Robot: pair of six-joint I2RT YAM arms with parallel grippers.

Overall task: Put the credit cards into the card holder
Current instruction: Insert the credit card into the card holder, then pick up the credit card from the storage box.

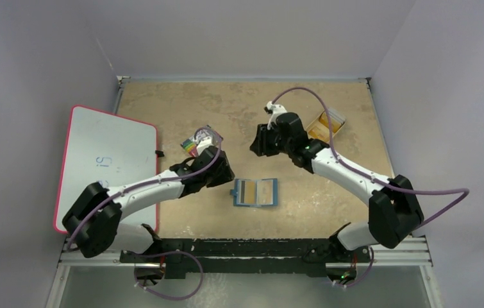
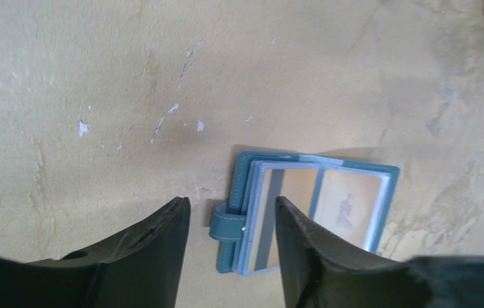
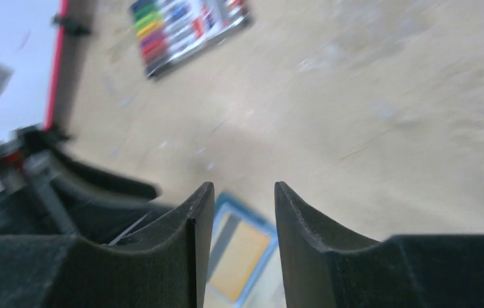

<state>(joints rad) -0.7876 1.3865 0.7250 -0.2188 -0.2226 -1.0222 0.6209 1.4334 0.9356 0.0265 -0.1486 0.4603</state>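
Observation:
The teal card holder [image 1: 256, 192] lies open flat on the table between the two arms. An orange credit card with a dark stripe [image 2: 288, 208] sits in its left pocket, and a whitish card [image 2: 349, 206] in its right pocket. My left gripper [image 2: 233, 202] hovers open just left of the holder, above its strap [image 2: 227, 224], holding nothing. My right gripper [image 3: 244, 186] is open and empty, raised behind the holder [image 3: 242, 250], which shows blurred between its fingers. In the top view the left gripper [image 1: 227, 178] is beside the holder's left edge and the right gripper [image 1: 256, 144] is farther back.
A whiteboard with a red rim [image 1: 104, 163] lies at the left, partly over the table edge. A pack of multicoloured markers [image 1: 199, 141] lies behind my left wrist. A shallow tan tray [image 1: 326, 124] stands at the back right. Grey walls enclose the table.

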